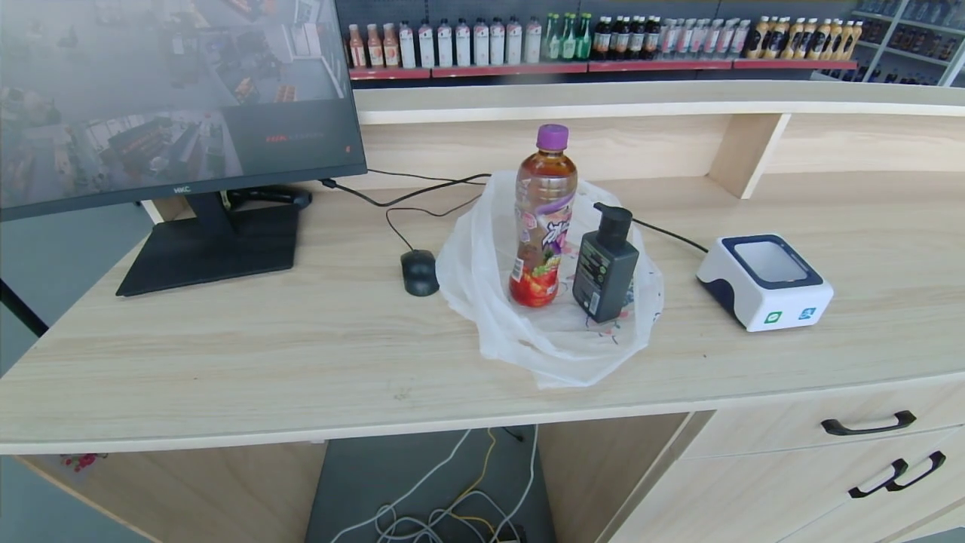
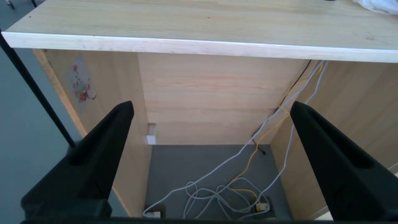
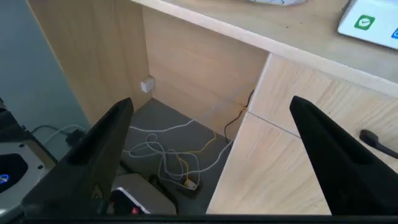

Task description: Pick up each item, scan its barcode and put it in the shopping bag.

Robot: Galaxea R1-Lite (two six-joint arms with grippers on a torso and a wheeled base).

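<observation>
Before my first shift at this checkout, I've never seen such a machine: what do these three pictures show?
It is a two-armed robot on wheels. The wide picture comes from a camera on its head, looking down at the wooden counter. There a purple-capped drink bottle and a dark pump bottle stand upright on the spread white shopping bag, with a white barcode scanner to the robot's right, a mouse and a monitor to its left. The other two pictures come from cameras on each wrist: the black prongs are the left gripper and right gripper, both open, holding nothing, facing the cables under the counter.
</observation>
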